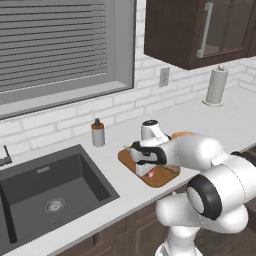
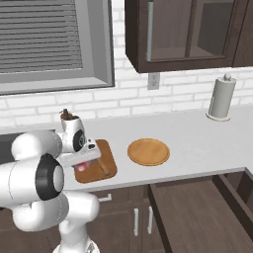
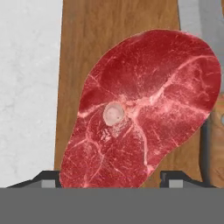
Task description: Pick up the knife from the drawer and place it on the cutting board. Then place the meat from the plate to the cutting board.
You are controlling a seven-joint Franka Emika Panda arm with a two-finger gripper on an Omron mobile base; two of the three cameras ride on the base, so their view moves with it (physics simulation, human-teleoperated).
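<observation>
Meat (image 3: 144, 109), looking soft, limp and slippery, is lying over the cutting board (image 3: 87, 26) between the spread tips of the tool (image 3: 114, 177), best pinched across its narrow end.

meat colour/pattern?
Deep red with pinkish-white marbling and a pale round bone spot; the meat shows best in the hand view, on the cutting board.

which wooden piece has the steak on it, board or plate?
The board, the darker rectangle next to the arm: the steak lies on it. The round, lighter plate beside it is bare.
</observation>
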